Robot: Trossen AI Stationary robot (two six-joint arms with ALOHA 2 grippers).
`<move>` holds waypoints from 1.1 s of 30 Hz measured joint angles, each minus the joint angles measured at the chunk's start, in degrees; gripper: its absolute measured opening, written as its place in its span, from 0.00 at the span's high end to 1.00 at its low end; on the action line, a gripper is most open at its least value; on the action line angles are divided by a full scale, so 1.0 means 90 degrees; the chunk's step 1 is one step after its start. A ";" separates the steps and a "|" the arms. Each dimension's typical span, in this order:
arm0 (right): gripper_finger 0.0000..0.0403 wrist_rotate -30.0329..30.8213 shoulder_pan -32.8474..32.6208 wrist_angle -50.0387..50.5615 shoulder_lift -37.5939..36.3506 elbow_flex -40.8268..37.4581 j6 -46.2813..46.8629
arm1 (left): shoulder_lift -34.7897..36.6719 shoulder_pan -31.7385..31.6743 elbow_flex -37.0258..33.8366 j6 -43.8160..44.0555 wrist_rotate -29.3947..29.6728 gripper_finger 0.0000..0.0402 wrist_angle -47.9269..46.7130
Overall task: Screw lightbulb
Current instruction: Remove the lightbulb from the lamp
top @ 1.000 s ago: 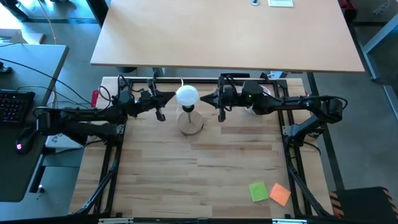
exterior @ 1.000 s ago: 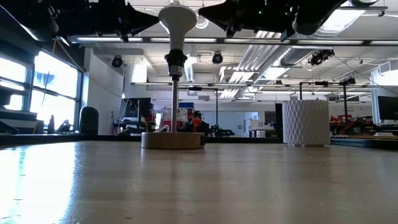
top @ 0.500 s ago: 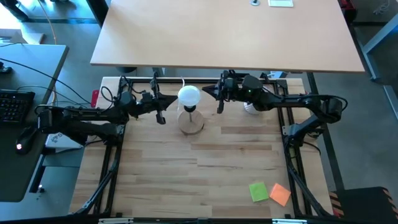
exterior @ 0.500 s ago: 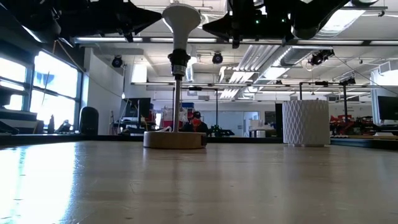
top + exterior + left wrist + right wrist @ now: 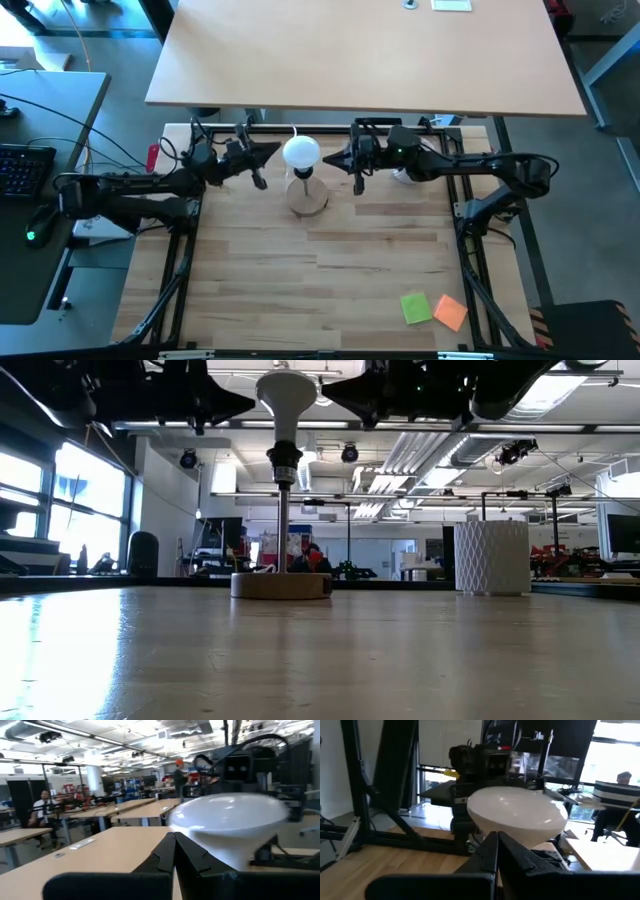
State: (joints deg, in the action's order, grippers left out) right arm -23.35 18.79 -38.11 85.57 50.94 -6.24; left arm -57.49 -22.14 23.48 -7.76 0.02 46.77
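The white lightbulb (image 5: 301, 152) stands upright with its narrow end in the black socket (image 5: 284, 460) on top of the lamp's post, above the round wooden base (image 5: 308, 198). My left gripper (image 5: 277, 152) is shut and points level at the bulb's globe from the table's left. My right gripper (image 5: 326, 160) is also shut and points at the globe from the right. In each wrist view the globe (image 5: 230, 822) (image 5: 517, 815) sits just beyond the shut fingertips. My left gripper's shut tip (image 5: 172, 840) stands level at the left side of the globe; I cannot tell whether it touches. My right gripper's shut tip (image 5: 495, 837) stands level at the globe's lower right side (image 5: 520, 837); I cannot tell whether it touches.
A white ribbed cup (image 5: 490, 557) stands on the table at the far right, behind my right arm. A green note (image 5: 415, 308) and an orange note (image 5: 451, 312) lie near the front right corner. A larger desk (image 5: 365, 55) lies beyond the far edge.
My right gripper swung a little toward the far edge and then came back beside the bulb. Both grippers have stayed shut.
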 joint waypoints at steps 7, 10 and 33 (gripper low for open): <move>1.00 -0.0029 0.0003 -0.0640 0.0308 0.0000 0.0024 | -0.0318 -0.0494 0.0324 0.0311 -0.1195 1.00 -0.0018; 1.00 -0.0076 0.0002 -0.0692 0.0312 0.0000 0.0030 | -0.0456 -0.0519 0.0474 0.0339 -0.1580 1.00 -0.0027; 1.00 0.0994 0.0301 -0.0590 0.0326 0.0005 0.0565 | -0.0404 -0.0212 0.0544 0.1187 -0.2415 1.00 -0.0791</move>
State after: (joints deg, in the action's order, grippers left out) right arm -14.40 21.50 -43.42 88.51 50.98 -1.16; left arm -61.12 -24.05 28.38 2.92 -21.71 39.65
